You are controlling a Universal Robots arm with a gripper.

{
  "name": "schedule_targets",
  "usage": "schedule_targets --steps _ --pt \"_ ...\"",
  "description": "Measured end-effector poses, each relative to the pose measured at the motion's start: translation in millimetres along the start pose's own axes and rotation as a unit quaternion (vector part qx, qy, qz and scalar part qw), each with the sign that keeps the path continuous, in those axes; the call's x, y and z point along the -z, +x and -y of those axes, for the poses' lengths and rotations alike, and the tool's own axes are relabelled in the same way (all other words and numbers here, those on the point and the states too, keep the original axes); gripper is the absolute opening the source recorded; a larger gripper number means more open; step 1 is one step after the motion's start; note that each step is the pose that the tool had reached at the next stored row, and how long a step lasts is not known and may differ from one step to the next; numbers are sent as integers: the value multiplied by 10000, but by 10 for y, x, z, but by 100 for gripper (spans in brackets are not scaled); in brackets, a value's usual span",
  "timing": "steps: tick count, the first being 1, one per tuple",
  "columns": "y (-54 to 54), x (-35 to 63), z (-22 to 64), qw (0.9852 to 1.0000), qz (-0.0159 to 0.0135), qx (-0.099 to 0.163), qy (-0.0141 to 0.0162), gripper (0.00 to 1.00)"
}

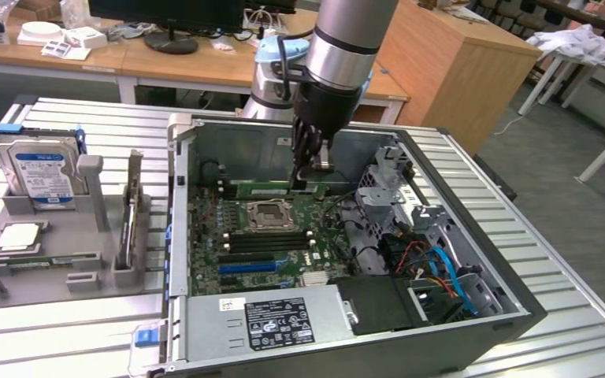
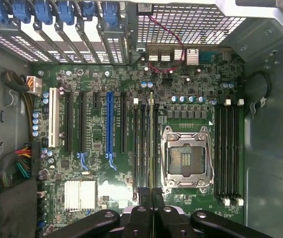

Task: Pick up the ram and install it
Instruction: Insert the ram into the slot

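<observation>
The ram (image 1: 261,187) is a thin green stick held level inside the open computer case (image 1: 182,236), well above the motherboard (image 1: 239,244) on the near side of the CPU socket (image 1: 268,213). My gripper (image 1: 305,181) reaches straight down into the case and is shut on the middle part of the stick. In the wrist view the ram (image 2: 151,134) appears edge-on as a thin line running out from my gripper (image 2: 151,194), directly over the black memory slots (image 2: 144,144) beside the CPU socket (image 2: 187,158). I cannot tell whether it touches a slot.
A second bank of memory slots (image 2: 228,148) lies on the socket's other side. A grey holder (image 1: 29,276) at the exterior view's left carries a blue-labelled hard drive (image 1: 40,169), a CPU (image 1: 19,236) and an upright card (image 1: 131,216). The power supply (image 1: 271,323), drive cage (image 1: 397,189) and cables (image 1: 439,268) crowd the case.
</observation>
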State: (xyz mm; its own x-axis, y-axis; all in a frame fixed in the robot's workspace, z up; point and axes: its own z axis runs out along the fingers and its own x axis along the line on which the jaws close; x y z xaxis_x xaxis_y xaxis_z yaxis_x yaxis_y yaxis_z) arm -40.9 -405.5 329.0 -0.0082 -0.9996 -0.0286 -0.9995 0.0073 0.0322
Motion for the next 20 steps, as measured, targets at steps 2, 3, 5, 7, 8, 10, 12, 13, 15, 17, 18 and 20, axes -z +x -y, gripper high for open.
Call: schedule_targets --steps 2,3,5,7,8,10,12,13,15,17,18,20 --pt "1 -13 0 10000 -2 0 -4 12" --pt "1 -19 1 10000 -3 0 -6 12" --pt "1 -33 1 10000 -3 0 -10 12" --pt "1 -46 2 10000 -4 0 -12 12" --pt "2 -52 2 10000 -4 0 -14 12" --pt "2 -66 2 10000 -4 0 -16 12" --pt "2 -80 3 10000 -4 0 -18 12" --pt "2 -87 3 10000 -4 0 -19 12" --pt "3 -102 4 10000 -4 0 -22 12" --pt "3 -118 4 10000 -4 -1 -25 12" --pt "4 -124 4 10000 -4 -1 -26 12" --pt "4 -139 5 10000 -4 -1 -29 12"
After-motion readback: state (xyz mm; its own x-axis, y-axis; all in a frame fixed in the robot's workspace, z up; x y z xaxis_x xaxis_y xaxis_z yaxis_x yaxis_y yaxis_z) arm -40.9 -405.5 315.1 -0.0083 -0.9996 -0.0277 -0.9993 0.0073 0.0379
